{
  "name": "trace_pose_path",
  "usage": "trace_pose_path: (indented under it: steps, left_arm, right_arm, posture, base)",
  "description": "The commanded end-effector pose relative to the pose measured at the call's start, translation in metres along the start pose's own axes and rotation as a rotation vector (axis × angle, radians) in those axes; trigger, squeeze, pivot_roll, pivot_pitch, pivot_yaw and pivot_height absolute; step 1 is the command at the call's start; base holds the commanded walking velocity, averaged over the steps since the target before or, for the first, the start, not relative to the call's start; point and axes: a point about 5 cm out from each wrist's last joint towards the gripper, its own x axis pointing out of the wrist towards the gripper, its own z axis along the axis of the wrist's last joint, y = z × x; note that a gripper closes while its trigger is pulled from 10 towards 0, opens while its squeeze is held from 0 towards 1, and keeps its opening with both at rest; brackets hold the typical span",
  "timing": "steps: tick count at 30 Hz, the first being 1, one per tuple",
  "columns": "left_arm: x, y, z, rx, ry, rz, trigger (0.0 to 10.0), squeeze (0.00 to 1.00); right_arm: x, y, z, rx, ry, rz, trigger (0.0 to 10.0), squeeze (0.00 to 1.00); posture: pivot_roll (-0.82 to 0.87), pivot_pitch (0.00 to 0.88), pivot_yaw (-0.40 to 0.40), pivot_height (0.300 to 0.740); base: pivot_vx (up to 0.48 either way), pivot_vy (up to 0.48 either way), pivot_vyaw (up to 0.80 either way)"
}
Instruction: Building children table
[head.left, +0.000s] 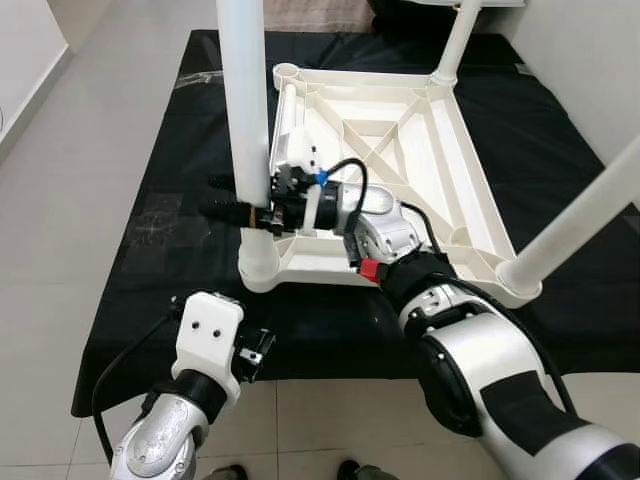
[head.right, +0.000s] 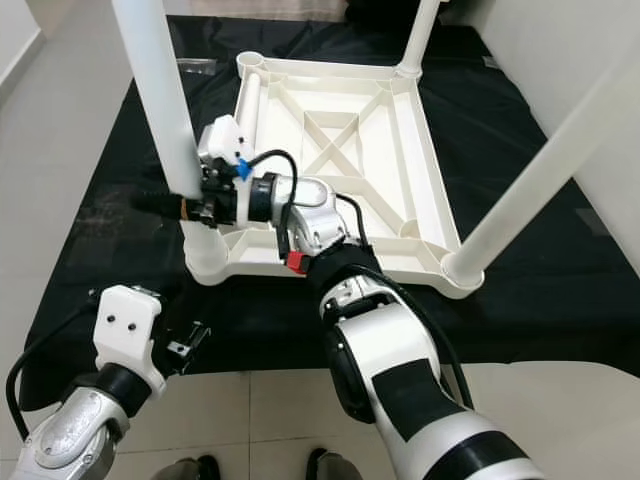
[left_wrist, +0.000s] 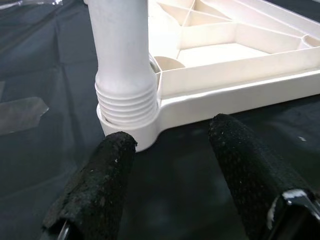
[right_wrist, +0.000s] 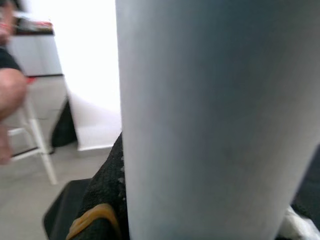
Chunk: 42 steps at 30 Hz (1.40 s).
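You find no text, label, brand, number or sign that can be read in these views, not on the white table parts, the black cloth, or the robot's arms.

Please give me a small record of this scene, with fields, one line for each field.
surface: black cloth spread on a work table
table top: white plastic table top, lying upside down on the cloth
near-left leg: white leg, upright in its corner socket, thread ridges visible above the socket
other legs: two more stand in the far-right and near-right corners; far-left socket has none
right gripper: right gripper shut on the near-left leg, low down
left gripper: left gripper open, holding nothing, apart from the socket
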Motion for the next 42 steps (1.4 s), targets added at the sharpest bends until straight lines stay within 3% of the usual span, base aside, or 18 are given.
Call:
trace_pose_path:
  steps: [1,9,19,31,42]
  left_arm:
    - [-0.002,0.001,-0.003,0.002,0.018,0.001,10.0,0.00]
    - [-0.001,0.009,-0.003,0.022,0.017,0.014,10.0,0.00]
    - [0.002,0.013,-0.003,0.035,0.011,0.017,10.0,0.00]
    - [0.002,0.014,-0.004,0.040,0.012,0.019,10.0,0.00]
    - [0.003,0.019,-0.002,0.055,0.005,0.026,10.0,0.00]
  right_arm:
    - [-0.016,0.002,-0.045,0.134,0.155,-0.119,10.0,0.00]
    - [-0.018,-0.006,-0.039,0.124,0.103,-0.251,10.0,0.00]
    - [-0.025,-0.016,-0.045,0.072,0.171,-0.507,10.0,0.00]
    - [-0.018,-0.016,-0.042,0.083,0.155,-0.571,10.0,0.00]
    - [-0.018,-0.022,-0.046,0.068,0.223,-0.909,10.0,0.00]
  posture:
    - [0.14,0.252,-0.075,0.740]
    - [0.14,0.250,-0.078,0.740]
    - [0.14,0.235,-0.072,0.740]
    - [0.13,0.231,-0.071,0.740]
    - [0.13,0.233,-0.077,0.740]
  base:
    - [0.000,0.000,0.00]
    - [0.000,0.000,0.00]
    - [0.000,0.000,0.00]
    - [0.000,0.000,0.00]
    - [0.000,0.000,0.00]
